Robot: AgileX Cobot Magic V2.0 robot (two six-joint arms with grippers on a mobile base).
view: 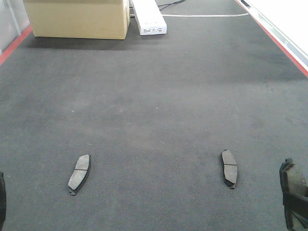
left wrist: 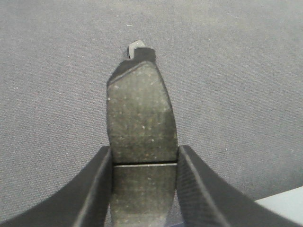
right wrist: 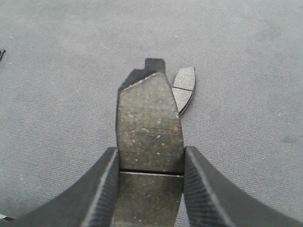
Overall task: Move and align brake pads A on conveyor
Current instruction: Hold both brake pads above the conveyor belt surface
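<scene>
Two brake pads lie on the charcoal conveyor (view: 154,96), one at the near left (view: 79,174) and one at the near right (view: 229,168), both roughly lengthwise. My left gripper (left wrist: 144,163) is shut on a third pad (left wrist: 140,113), held well above the belt with its end tab pointing away; in the front view only a dark sliver of this gripper (view: 1,202) shows. My right gripper (right wrist: 150,165) is shut on another pad (right wrist: 149,123), seen at the front view's lower right (view: 293,185). Just past its tip lies the near-right pad (right wrist: 185,87).
A cardboard box (view: 77,17) and a white carton (view: 149,17) stand at the belt's far end. Red edge strips run along the left (view: 14,43) and right (view: 281,45) sides. A pale surface (view: 284,14) lies beyond the right edge.
</scene>
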